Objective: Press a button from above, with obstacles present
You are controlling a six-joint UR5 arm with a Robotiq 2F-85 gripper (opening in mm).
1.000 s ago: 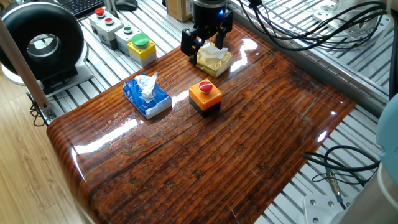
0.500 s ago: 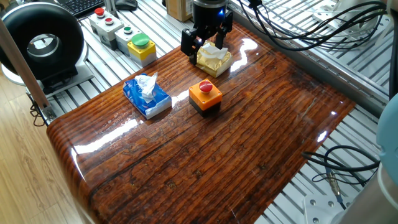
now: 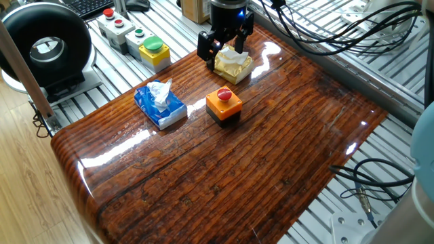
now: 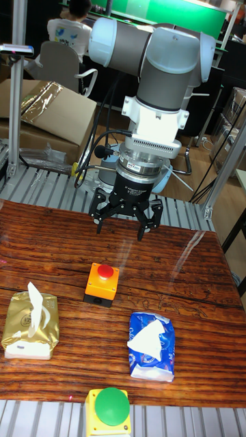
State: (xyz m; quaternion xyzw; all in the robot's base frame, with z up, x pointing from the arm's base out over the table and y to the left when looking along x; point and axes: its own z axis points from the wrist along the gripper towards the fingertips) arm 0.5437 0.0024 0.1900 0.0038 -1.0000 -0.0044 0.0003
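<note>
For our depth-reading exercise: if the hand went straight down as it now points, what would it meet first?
Probably the tabletop close beside the red button, perhaps the button itself; not the yellow pack, which the tall view shows well aside.

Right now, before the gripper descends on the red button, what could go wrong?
The gripper hangs open; spread this wide, it could straddle the button rather than press it. In the tall view it looks slightly off-centre, so it might miss. Low sideways corrections could clip the blue tissue pack or yellow block.
</note>
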